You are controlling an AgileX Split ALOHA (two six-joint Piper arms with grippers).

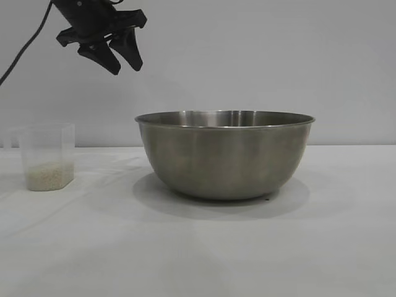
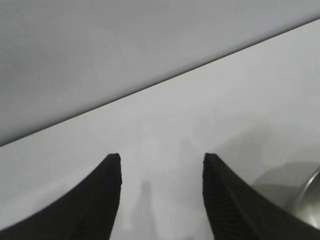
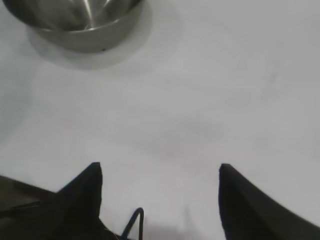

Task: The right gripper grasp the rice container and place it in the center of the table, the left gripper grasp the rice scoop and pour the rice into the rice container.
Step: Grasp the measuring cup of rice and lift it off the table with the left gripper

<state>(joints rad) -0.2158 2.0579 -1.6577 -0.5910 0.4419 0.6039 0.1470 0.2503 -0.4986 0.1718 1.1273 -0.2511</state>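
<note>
The rice container (image 1: 226,154), a large steel bowl, stands on the white table (image 1: 198,247) at its middle. It also shows in the right wrist view (image 3: 75,20) and at the edge of the left wrist view (image 2: 300,192). The rice scoop (image 1: 48,156), a frosted plastic cup, stands upright at the far left with a shallow layer of rice (image 1: 49,175) in it. My left gripper (image 1: 127,67) hangs open and empty high above the table, between scoop and bowl; it shows open in its wrist view (image 2: 161,159). My right gripper (image 3: 159,167) is open and empty above bare table, away from the bowl, out of the exterior view.
A pale grey wall (image 1: 247,55) stands behind the table. A black cable (image 1: 25,43) runs down from the left arm. A thin black cable loop (image 3: 135,222) shows between the right fingers.
</note>
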